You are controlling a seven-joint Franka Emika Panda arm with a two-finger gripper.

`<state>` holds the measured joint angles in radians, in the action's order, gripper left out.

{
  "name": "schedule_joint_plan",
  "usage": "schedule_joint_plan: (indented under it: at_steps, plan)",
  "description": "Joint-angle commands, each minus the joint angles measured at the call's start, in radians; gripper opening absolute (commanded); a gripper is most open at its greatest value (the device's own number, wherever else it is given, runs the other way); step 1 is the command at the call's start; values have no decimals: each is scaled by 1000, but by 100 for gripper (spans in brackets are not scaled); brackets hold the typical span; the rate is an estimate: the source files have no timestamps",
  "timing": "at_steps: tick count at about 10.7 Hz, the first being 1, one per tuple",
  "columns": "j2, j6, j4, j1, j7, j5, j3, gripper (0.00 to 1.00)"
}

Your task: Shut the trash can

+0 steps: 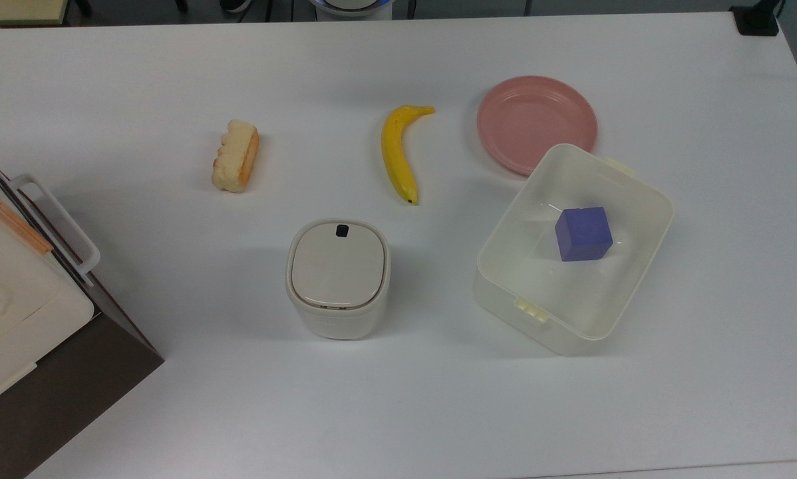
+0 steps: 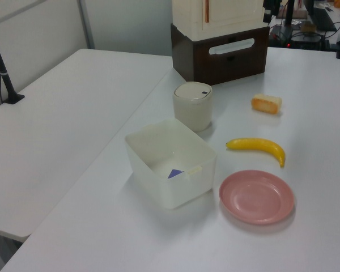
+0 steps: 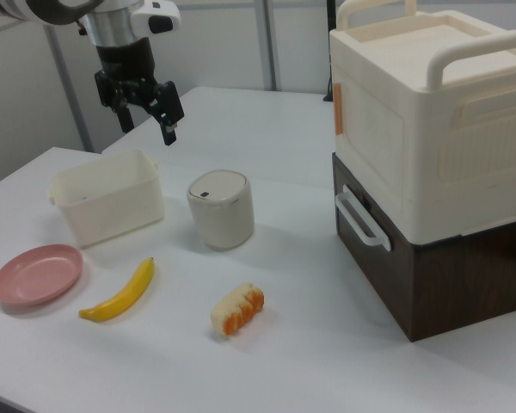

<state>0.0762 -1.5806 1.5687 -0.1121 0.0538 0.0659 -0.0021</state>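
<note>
The trash can (image 1: 337, 278) is a small cream-white bin standing upright near the table's middle, its flat lid lying down flush with a dark square button toward the banana. It stands in front of the big box in the left view (image 2: 192, 106) and mid-table in the right view (image 3: 220, 209). My gripper (image 3: 146, 126) hangs high in the air in the right view, above and behind the translucent tub, well up and to the right view's left of the trash can. Its two fingers are spread apart and hold nothing.
A translucent tub (image 1: 651, 199) holding a purple cube (image 1: 583, 233) sits to the top view's right of the bin. A banana (image 1: 396, 154), a pink plate (image 1: 537, 122) and a piece of bread (image 1: 237, 156) lie beyond. A white and dark-brown box (image 1: 19, 313) fills the top view's left edge.
</note>
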Motion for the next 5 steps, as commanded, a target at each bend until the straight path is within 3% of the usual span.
schedule_joint_plan:
  at_steps: [1, 5]
  plan:
    - [11, -1, 7, 20, 4, 18, -32, 100]
    - [11, -2, 1, 25, -26, 20, -32, 100]
